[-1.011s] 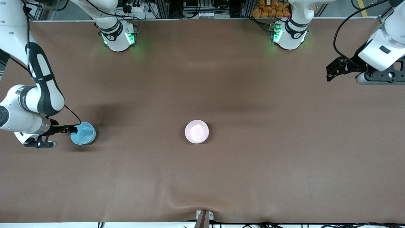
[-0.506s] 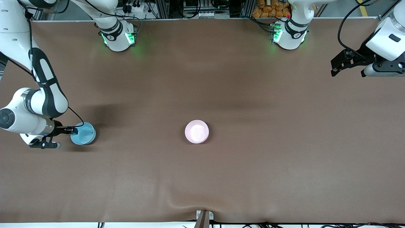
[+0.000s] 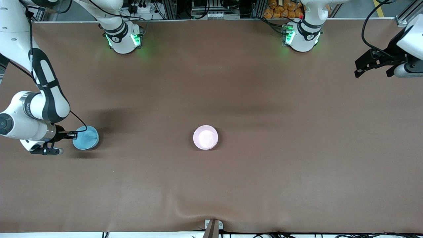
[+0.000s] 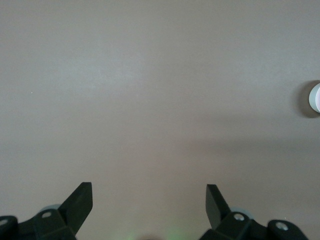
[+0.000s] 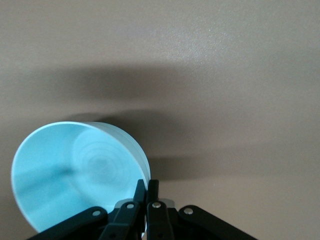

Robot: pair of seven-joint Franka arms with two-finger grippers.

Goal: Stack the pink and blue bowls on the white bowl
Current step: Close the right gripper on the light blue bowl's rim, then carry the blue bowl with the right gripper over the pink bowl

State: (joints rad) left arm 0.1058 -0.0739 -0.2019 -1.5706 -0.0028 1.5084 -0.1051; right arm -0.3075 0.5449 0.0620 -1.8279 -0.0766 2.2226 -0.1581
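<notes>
Glossy sky-blue bowl (image 3: pixel 86 138) tilts, rim pinched in right gripper (image 3: pixel 73 135).

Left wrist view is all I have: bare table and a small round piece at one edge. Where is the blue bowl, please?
Observer: The blue bowl sits at the right arm's end of the table, outside your view.
Operator: Is any arm at it?
Observer: Yes, the right gripper has its jaws shut on the bowl's rim.
Operator: And the round piece I see?
Observer: That is the pink bowl, in the middle of the table; your left gripper hangs open over the left arm's end.
</notes>
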